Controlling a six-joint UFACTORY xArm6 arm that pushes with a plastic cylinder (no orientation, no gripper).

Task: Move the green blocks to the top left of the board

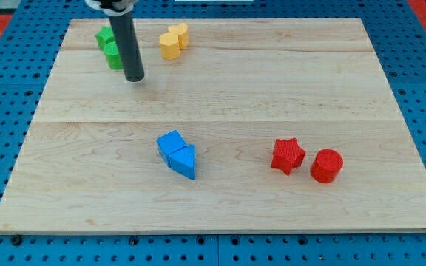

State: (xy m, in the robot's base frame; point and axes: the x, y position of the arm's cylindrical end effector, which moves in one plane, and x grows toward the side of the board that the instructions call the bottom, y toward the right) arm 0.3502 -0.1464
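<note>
Two green blocks sit together at the view's top left of the wooden board (220,199). One green block (104,36) lies nearest the corner; the other green block (113,55) is just below and right of it, partly hidden by the rod. Their shapes are hard to make out. My tip (134,77) rests on the board just below and to the right of the lower green block, close to it; I cannot tell if it touches.
Two yellow blocks (174,41) sit together right of the green ones, near the top edge. A blue cube (171,143) and blue triangle (184,161) touch at centre. A red star (288,155) and red cylinder (326,165) lie at lower right.
</note>
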